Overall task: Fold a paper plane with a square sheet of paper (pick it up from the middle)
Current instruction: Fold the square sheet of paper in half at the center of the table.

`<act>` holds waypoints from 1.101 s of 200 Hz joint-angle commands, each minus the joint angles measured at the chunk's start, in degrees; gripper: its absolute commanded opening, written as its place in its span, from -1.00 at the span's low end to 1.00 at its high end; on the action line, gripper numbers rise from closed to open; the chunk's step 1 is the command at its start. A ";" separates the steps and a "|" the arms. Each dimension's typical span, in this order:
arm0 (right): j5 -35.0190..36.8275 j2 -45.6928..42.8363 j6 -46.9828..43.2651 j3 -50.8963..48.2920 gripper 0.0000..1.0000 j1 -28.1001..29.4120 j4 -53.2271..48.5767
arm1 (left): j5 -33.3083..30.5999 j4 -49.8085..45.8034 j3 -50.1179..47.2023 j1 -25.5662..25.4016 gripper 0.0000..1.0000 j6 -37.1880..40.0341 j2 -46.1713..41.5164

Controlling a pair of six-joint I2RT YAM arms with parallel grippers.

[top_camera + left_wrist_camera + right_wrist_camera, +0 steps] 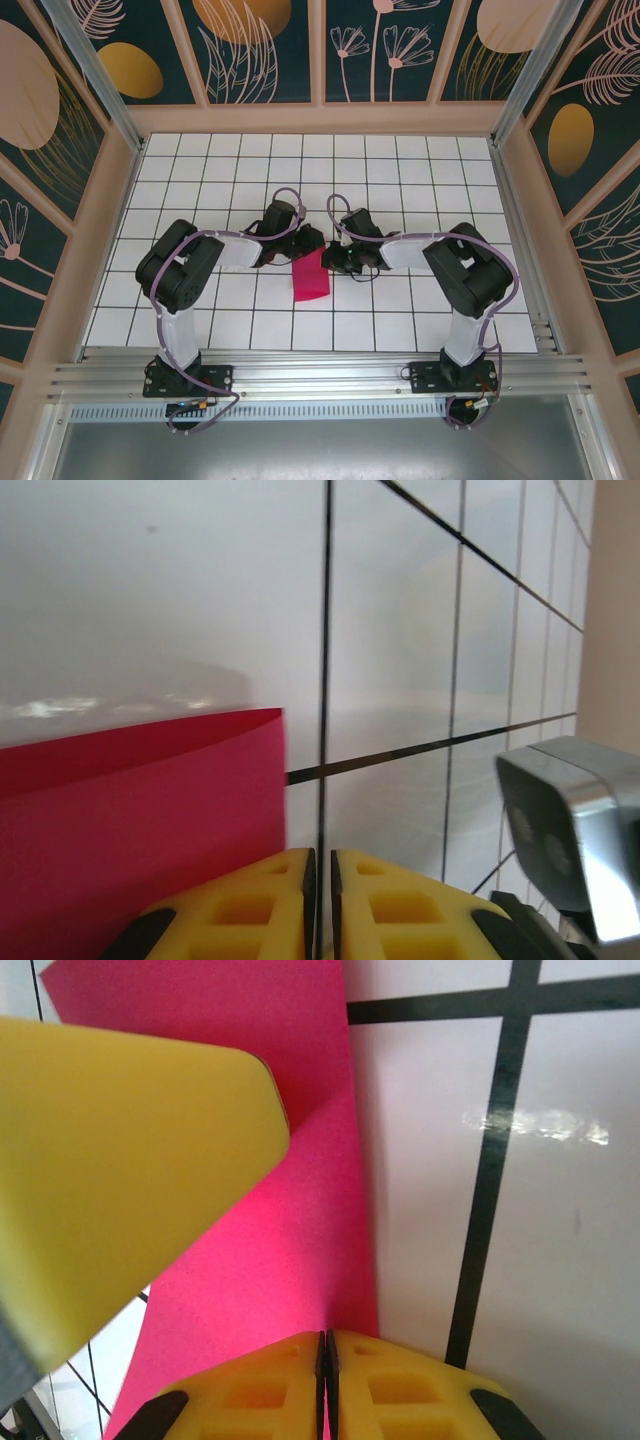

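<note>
The square sheet of paper [311, 277] is magenta-pink and lies folded over on the white grid table, near the middle. My left gripper [308, 243] is at its far edge, my right gripper [333, 260] at its right edge. In the left wrist view the paper [130, 810] shows two layers, lying left of and under the left gripper [321, 865], whose jaws are shut with nothing between them. In the right wrist view the right gripper [325, 1345] is shut on the paper [290, 1250] at its edge. A yellow finger [110, 1160] of the left gripper rests over the sheet.
White tiles with black grid lines [400, 180] stretch around both arms. Patterned walls [320, 50] enclose the table at the back and sides. The grey camera housing [575, 830] of the right wrist sits close to the left gripper.
</note>
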 commanded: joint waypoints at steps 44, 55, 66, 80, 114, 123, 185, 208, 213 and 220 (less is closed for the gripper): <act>-0.69 0.65 -1.05 0.35 -0.77 0.06 -2.01 | -2.63 -2.88 0.40 0.01 -0.73 1.09 1.87; -0.97 0.20 -1.62 0.27 -0.77 0.05 -2.65 | -3.36 -4.32 0.74 0.08 -0.74 1.44 2.35; -1.22 -0.28 -2.12 0.03 -0.77 0.06 -2.97 | -4.03 -5.04 0.92 0.05 -0.75 1.60 2.78; -1.51 -0.59 -2.61 0.01 -0.77 0.06 -3.68 | -4.78 -5.73 1.09 0.01 -0.75 1.53 3.36; -2.09 -1.21 -3.41 -0.51 -0.77 0.56 -4.63 | -7.10 -8.01 1.77 0.02 -0.77 1.40 4.44; -2.07 -1.32 -3.73 -0.64 -0.77 0.95 -5.11 | -7.79 -8.59 1.77 0.04 -0.77 1.39 4.53; -2.86 -2.94 -4.20 -3.67 -0.77 3.49 -7.31 | -9.65 -9.51 1.70 0.02 -0.78 0.75 4.87; -2.65 -3.49 -3.96 -4.28 -0.77 4.91 -7.68 | -10.01 -9.48 1.70 0.01 -0.79 0.40 5.05; -2.65 -3.66 -3.87 -4.40 -0.77 5.12 -7.60 | -10.13 -9.50 1.70 0.01 -0.79 0.35 5.06; -2.52 -3.85 -3.72 -4.53 -0.77 5.48 -7.52 | -10.16 -9.48 1.65 0.01 -0.79 0.28 5.05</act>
